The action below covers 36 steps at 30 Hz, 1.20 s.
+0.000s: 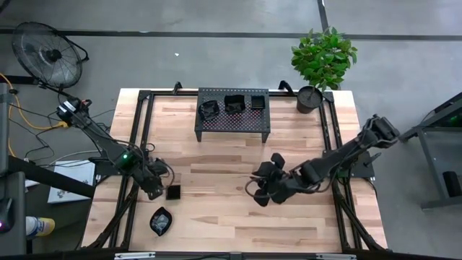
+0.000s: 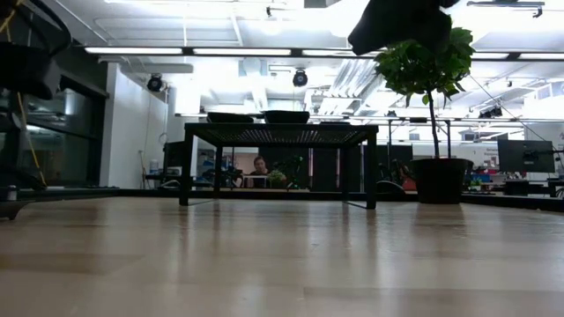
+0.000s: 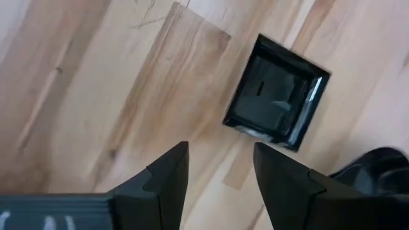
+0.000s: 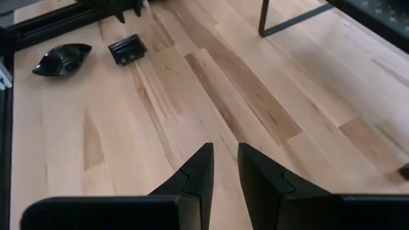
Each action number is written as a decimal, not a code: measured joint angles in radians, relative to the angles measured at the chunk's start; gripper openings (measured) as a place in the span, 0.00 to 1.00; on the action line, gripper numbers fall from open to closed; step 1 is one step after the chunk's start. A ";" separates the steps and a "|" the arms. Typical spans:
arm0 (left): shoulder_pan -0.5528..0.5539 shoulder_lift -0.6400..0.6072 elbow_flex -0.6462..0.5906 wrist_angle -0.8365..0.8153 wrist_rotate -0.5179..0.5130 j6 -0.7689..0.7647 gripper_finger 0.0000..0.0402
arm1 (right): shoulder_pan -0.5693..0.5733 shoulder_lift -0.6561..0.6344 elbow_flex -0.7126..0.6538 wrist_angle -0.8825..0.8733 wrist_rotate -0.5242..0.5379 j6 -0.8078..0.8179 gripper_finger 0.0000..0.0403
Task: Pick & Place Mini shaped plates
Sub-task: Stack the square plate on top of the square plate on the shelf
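Left gripper (image 1: 160, 189) hangs low over the near-left part of the pale wooden table (image 1: 216, 155), fingers spread with nothing between them. Just beside its tip, on the side toward the table's centre, sits a small glossy black square dish (image 1: 173, 192). In the left wrist view the same square dish (image 3: 277, 92) lies ahead of the fingers and a little off their line, standing cornerwise to the finger gap rather than square to it. No contact yet.

A second piece, a glossy black leaf-shaped dish (image 1: 161, 220), lies nearer the front edge, close to the square one but apart from it.

Three more small black dishes (image 1: 233, 104) already sit on top of the black perforated metal rack (image 1: 232, 126) at the far middle of the table.

Right gripper (image 1: 266, 189) is right of centre, well apart from both loose dishes. Its fingers (image 4: 198, 167) stand a narrow way apart and hold nothing. From there both dishes show far across the boards.

Judgement: the left arm is plainly the nearer one for the square dish. The move turns on sliding sideways toward the centre and turning the wrist so the fingers meet two opposite walls, not two corners — otherwise a glossy dish may skate away.
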 joint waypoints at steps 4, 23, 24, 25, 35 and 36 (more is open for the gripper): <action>0.000 0.000 0.000 0.009 0.018 -0.089 0.43 | 0.022 0.027 0.000 0.004 0.055 0.051 0.17; 0.001 0.254 0.000 0.189 0.084 -0.322 0.43 | 0.107 0.122 0.000 0.110 0.154 0.058 0.17; 0.001 0.262 0.000 0.198 0.083 -0.329 0.43 | 0.111 0.122 0.000 0.110 0.165 0.059 0.17; 0.001 0.267 0.000 0.207 0.081 -0.331 0.43 | 0.115 0.122 0.000 0.110 0.174 0.058 0.17; 0.001 0.274 0.000 0.291 0.028 -0.323 0.43 | 0.123 0.122 0.000 0.115 0.198 0.048 0.17; 0.001 0.274 0.000 0.291 0.028 -0.326 0.43 | 0.123 0.122 0.000 0.115 0.199 0.045 0.17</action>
